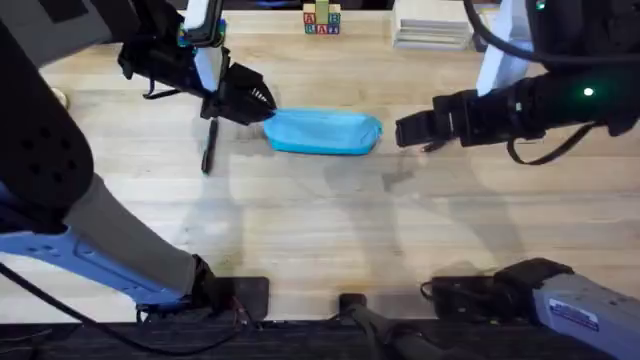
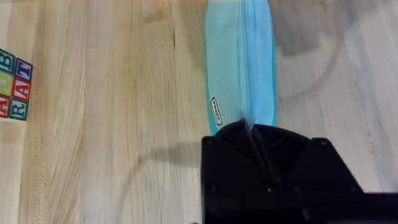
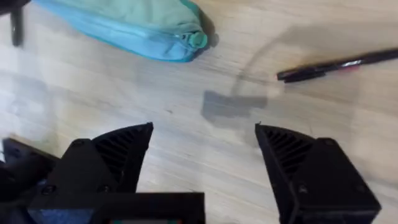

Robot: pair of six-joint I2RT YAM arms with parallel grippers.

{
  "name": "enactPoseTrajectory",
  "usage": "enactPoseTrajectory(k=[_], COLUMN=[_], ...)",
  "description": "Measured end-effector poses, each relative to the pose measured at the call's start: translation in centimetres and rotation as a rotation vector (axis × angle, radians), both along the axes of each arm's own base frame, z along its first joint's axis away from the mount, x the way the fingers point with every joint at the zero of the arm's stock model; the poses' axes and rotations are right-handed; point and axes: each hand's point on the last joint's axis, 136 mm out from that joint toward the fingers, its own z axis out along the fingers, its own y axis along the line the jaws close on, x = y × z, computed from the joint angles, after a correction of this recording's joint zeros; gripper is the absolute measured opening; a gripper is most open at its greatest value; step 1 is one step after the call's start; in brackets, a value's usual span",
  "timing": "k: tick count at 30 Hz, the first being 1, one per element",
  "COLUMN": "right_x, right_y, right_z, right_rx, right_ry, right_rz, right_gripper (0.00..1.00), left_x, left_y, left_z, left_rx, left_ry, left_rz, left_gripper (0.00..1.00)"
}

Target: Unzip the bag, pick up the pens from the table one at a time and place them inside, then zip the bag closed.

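Note:
The turquoise bag (image 1: 325, 131) lies lengthwise on the table (image 1: 320, 230), with its zipper along the top (image 2: 247, 62). My left gripper (image 1: 265, 108) is at the bag's left end, and its fingers (image 2: 249, 134) are shut on the fabric there. The right gripper (image 1: 405, 130) hovers open just off the bag's right end, where the round zipper pull (image 3: 198, 39) sits; nothing is between its fingers (image 3: 204, 134). One black pen (image 1: 209, 145) lies left of the bag. Another black pen (image 3: 336, 65) with a reddish band lies beside the right gripper.
Coloured alphabet blocks (image 1: 322, 20) stand at the table's far edge, also seen as blocks (image 2: 13, 84) in the left wrist view. A stack of pale flat items (image 1: 432, 28) sits at the back right. Bare wood stretches in front of the bag.

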Motion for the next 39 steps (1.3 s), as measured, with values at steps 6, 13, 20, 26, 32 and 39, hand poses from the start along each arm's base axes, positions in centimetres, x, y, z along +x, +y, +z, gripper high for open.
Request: enactPoseTrajectory(k=[6, 13, 20, 26, 32, 39], right_x=[0.6, 0.7, 1.6, 2.6, 2.7, 2.9], right_y=[-0.5, -0.5, -1.2, -1.8, -1.3, -1.2], right_z=[-1.8, -2.3, -2.0, -1.7, -0.8, 0.8], right_rx=[0.027, -0.025, -0.078, -0.116, -0.035, 0.054], right_ry=[0.121, 0.085, -0.003, -0.083, -0.168, -0.315], right_rz=[-0.168, -0.036, 0.096, 0.195, 0.369, 0.539], right_gripper=[0.997, 0.997, 0.997, 0.997, 0.997, 0.997], left_x=[0.0, 0.0, 0.0, 0.0, 0.0, 0.0], left_y=[0.0, 0.0, 0.0, 0.0, 0.0, 0.0], left_z=[0.0, 0.0, 0.0, 0.0, 0.0, 0.0], left_rx=[0.0, 0.0, 0.0, 0.0, 0.0, 0.0], left_ry=[0.0, 0.0, 0.0, 0.0, 0.0, 0.0], left_rz=[0.0, 0.0, 0.0, 0.0, 0.0, 0.0], left_gripper=[0.041, 0.041, 0.041, 0.041, 0.041, 0.041])
